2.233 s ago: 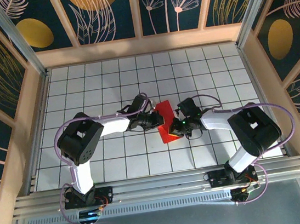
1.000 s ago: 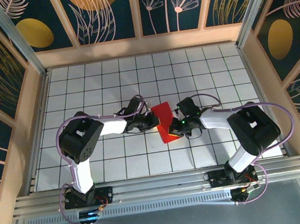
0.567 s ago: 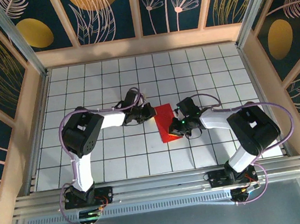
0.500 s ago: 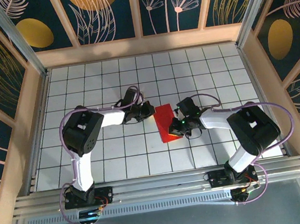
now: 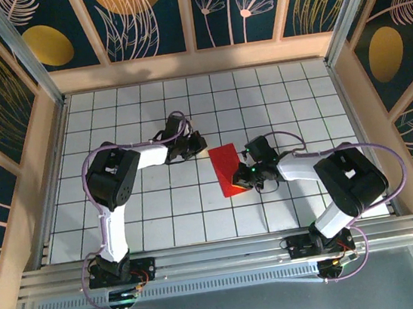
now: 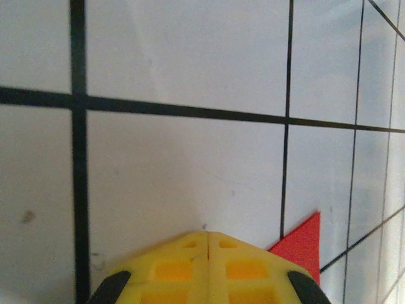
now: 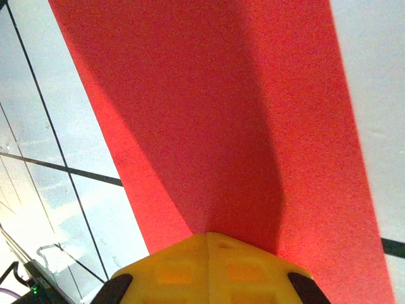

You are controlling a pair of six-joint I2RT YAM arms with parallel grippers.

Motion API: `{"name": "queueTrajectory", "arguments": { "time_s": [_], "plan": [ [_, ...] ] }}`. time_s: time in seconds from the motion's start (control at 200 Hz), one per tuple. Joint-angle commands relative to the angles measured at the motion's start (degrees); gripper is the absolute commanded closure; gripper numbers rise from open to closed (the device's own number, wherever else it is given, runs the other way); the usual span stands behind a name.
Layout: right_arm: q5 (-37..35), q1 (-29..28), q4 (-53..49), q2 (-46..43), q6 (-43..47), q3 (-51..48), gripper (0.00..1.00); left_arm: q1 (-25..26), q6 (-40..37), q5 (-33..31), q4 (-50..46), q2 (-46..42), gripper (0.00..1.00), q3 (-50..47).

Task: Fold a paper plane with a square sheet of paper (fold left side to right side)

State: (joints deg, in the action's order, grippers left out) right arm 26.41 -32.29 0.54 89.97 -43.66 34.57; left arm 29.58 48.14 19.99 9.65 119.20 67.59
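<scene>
- Two pincers sit low near the middle of the white tiled counter (image 5: pixel 297 89), one at each side of the red paper (image 5: pixel 225 166).
- The red paper lies flat as an oblong, longer than it is wide and slightly tilted. Its long edges run away from the arm bases.
- The right pincer (image 5: pixel 243 174) is pressed together and grips nothing. Its tip sits over the paper's right side, toward the near end.
- In the right wrist view, the yellow tip's shadow on the red sheet runs right up to the tip, so it seems to be touching the paper.
- The left pincer (image 5: pixel 202 144) is also pressed together and empty. It is over bare counter just beside the paper's far left corner, and apart from it.
- In the left wrist view, that red corner pokes out just right of the closed yellow tip, next to a black grid line (image 6: pixel 285 171).
</scene>
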Motion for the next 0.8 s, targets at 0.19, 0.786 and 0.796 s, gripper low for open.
{"name": "queueTrajectory", "arguments": {
  "time_s": [0.19, 0.786, 0.796],
  "plan": [
    [-4.3, -2.4, 0.9, 2.0, -7.2, -3.1, 1.0, -0.6, -4.4, -3.4, -4.7, -11.2, 1.0, -2.7],
    [-5.7, -3.1, 2.2, 3.2, -8.9, -2.0, 1.0, 6.5, 3.5, 3.3, 1.9, -21.4, 1.0, -17.8],
    [-5.7, -3.1, 2.1, 3.1, -8.9, -2.0, 1.0, 6.7, 3.7, 3.3, 2.1, -21.3, 1.0, -17.6]
  ]
}}
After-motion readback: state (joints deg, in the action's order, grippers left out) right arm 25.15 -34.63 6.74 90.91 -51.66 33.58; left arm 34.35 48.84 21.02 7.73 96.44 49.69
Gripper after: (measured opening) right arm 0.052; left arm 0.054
